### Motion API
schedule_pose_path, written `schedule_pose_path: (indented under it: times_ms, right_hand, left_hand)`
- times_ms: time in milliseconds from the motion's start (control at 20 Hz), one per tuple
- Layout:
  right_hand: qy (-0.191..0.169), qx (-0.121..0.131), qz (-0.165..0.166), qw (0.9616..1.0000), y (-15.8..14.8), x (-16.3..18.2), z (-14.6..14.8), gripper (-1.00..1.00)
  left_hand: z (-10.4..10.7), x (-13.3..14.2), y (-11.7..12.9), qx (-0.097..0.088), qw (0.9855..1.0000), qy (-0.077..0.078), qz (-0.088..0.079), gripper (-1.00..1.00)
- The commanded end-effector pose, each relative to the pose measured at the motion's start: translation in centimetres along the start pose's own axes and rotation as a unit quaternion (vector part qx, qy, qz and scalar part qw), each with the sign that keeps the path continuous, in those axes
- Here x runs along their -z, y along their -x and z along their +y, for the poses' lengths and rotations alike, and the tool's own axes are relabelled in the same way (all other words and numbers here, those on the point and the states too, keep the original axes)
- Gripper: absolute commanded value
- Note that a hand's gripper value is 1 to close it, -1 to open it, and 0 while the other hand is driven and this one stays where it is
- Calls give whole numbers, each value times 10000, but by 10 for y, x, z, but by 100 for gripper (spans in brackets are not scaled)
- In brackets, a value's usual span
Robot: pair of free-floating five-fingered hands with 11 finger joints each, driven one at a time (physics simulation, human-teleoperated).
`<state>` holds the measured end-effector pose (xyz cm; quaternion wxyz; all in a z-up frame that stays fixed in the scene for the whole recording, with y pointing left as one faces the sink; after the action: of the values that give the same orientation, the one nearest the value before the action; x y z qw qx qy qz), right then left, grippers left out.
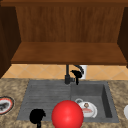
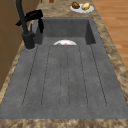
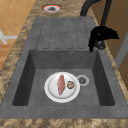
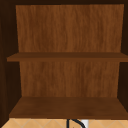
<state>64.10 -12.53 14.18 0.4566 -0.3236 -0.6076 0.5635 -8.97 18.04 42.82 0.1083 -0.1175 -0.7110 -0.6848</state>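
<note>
My right hand hovers open beside the black faucet, at the back of the sink between drainboard and basin. It shows again in the left side view and the right side view, fingers spread, one pointing down, close to the faucet's base. My left hand hangs low at the sink's front left edge. A big red ball floats to its right. A white plate with a red strip of meat and a small brown piece lies in the basin.
The grey drainboard takes up the sink's left half. A red-rimmed plate lies on the left counter, and a plate with food on the right counter. A white strip stands behind the faucet. Wooden cabinet shelves hang above.
</note>
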Motion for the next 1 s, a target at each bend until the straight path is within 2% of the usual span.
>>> schedule_pose_path:
  times_ms: [0,450,600,800,850,950]
  right_hand:
    - [-502,162,36,9986,7,16,4,-100]
    - [-413,340,-188,9984,10,5,-7,-100]
    - [-639,481,-158,9967,16,7,-9,-100]
    - [-781,513,-276,9952,18,8,-5,-100]
    - [-730,495,-317,9956,17,4,-5,100]
    - [-513,447,-402,9969,18,1,-5,100]
  left_hand:
    - [0,0,0,0,10000,0,0,0]
    - [0,0,0,0,10000,0,0,0]
    - [0,0,0,0,10000,0,0,0]
    - [0,0,0,0,10000,0,0,0]
    - [0,0,0,0,10000,0,0,0]
    - [0,0,0,0,10000,0,0,0]
